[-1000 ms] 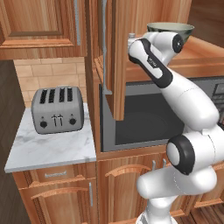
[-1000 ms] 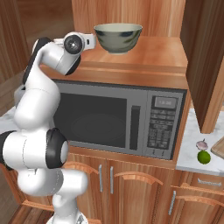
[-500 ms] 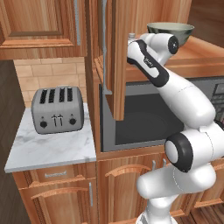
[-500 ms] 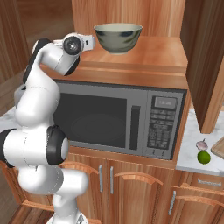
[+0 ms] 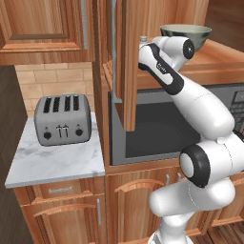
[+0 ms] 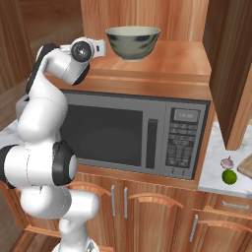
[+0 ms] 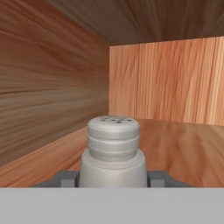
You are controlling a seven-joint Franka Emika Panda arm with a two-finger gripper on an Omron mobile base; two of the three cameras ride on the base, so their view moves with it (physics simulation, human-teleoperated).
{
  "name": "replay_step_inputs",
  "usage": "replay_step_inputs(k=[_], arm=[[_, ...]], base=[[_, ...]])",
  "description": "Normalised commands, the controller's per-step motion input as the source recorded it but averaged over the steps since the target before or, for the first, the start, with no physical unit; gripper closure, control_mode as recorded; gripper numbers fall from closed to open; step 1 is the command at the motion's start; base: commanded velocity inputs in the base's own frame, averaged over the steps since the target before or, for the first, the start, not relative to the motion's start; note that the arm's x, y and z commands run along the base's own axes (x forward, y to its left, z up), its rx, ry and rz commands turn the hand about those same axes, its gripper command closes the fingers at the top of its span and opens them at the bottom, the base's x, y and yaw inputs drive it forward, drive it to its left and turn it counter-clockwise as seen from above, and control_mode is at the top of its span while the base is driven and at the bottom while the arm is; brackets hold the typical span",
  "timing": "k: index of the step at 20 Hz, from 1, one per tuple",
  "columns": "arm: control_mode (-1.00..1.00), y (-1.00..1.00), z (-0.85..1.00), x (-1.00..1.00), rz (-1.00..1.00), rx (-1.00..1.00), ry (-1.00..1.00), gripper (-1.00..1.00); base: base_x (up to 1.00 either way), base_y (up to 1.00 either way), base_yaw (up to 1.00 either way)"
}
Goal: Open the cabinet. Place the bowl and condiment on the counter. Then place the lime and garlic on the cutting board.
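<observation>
Inside the cabinet point(image 5: 125, 57), the condiment point(image 7: 113, 153) stands on wooden shelf point(image 7: 183, 144).

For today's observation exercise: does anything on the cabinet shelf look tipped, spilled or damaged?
Nothing stands out. The bowl sits upright on the shelf, and the condiment stands upright between the fingers, with no spill around it.

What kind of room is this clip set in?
A home-style kitchen, rendered rather than real. A built-in microwave sits among wooden cabinets, a toaster stands on the marble counter, and a bowl rests on the shelf of the open cabinet.
</observation>
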Motion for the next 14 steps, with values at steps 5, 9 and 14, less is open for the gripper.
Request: replay_step_inputs(k=[5,9,14], arm=[[-1.00,0.00,-0.03,0.00,0.00,0.00,0.00,1.00],[-1.00,0.06,0.00,-0.09,0.00,0.00,0.00,1.00],[-1.00,-0.03,0.00,-0.43,0.00,0.00,-0.04,1.00]], base=[[0.00,0.00,0.00],[0.00,0.00,0.00],[0.00,0.00,0.00]])
